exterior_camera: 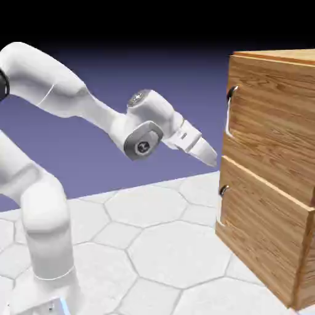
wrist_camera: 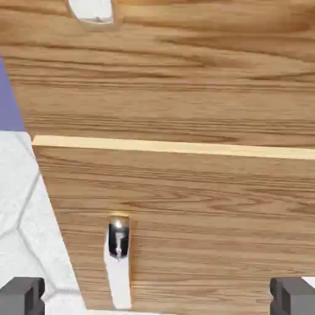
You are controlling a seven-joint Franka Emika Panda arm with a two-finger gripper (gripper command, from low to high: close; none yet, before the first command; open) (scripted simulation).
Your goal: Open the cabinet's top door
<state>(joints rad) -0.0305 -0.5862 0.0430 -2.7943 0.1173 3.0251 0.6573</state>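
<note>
My two-finger grey-tipped gripper [wrist_camera: 157,296]: spread wide, nothing pinched, apart from the cabinet; white jointed arm [exterior_camera: 144,126] at the exterior view's left. Beyond the tips, light-brown wood-grain cabinet [exterior_camera: 271,178] at right; upper wood-grain door [exterior_camera: 277,117] with thin vertical silver handle [exterior_camera: 229,112], above the lower panel [exterior_camera: 264,227]

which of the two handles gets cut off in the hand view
The upper handle, on the top door: only its lower end shows, at the top edge; the lower handle shows whole.
</note>
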